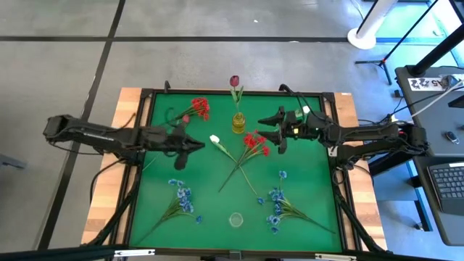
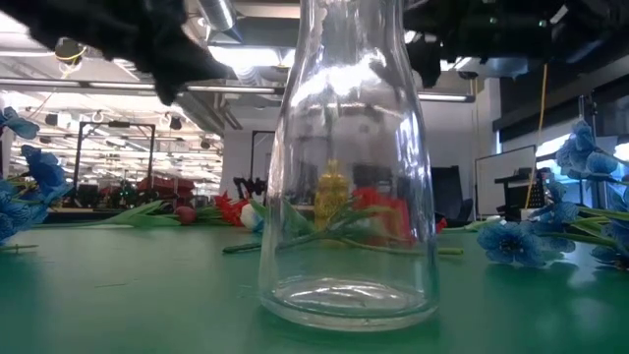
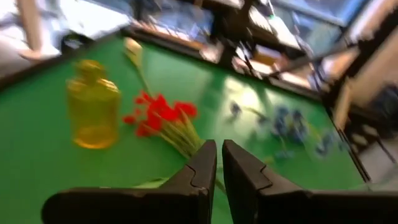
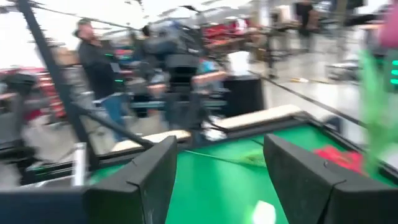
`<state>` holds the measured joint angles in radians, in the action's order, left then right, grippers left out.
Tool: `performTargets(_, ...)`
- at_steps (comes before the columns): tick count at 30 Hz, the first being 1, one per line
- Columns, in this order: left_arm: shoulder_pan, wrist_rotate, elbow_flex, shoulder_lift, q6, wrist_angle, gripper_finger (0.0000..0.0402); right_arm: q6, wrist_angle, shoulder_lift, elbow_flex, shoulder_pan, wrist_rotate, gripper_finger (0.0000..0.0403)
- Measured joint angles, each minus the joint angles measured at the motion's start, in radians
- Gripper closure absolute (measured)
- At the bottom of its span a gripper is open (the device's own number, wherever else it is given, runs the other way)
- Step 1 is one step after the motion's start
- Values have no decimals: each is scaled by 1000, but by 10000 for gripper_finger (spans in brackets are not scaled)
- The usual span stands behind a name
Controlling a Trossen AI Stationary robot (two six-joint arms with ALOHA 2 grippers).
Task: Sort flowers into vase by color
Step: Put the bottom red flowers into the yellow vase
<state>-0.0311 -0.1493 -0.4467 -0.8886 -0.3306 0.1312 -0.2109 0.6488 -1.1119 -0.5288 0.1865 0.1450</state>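
Observation:
A yellow vase (image 1: 238, 122) stands at the table's far middle with a maroon bud (image 1: 234, 81) on a stem in it. A red bunch (image 1: 255, 141) and a white bud (image 1: 214, 139) lie in the middle. Another red bunch (image 1: 199, 107) lies far left. Blue sprays lie near left (image 1: 181, 196) and near right (image 1: 275, 206). A clear glass vase (image 1: 235, 219) stands at the near edge. My left gripper (image 1: 194, 146) is shut and empty, left of the white bud. My right gripper (image 1: 278, 130) is open and empty, just right of the middle red bunch.
The table has a raised dark frame (image 1: 148, 93) around the green mat. In the low view the clear vase (image 2: 346, 197) fills the foreground, with the yellow vase (image 2: 331, 192) behind it. People stand in the room beyond, as the right wrist view shows (image 4: 99, 62).

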Motion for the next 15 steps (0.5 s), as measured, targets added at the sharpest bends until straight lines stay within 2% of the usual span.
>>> performTargets(3,-1,26,-76,-152,-23,2,376,0,-3,-4,9,5,-2,166)
performTargets(6,1,-24,-154,-302,-66,3,376,9,-2,-4,10,4,5,166)
performTargets(10,0,-16,-256,-483,-76,-8,375,29,-3,-4,10,4,4,166)
performTargets(15,-16,-16,-384,-648,-59,-71,375,33,-35,4,10,4,-58,166)
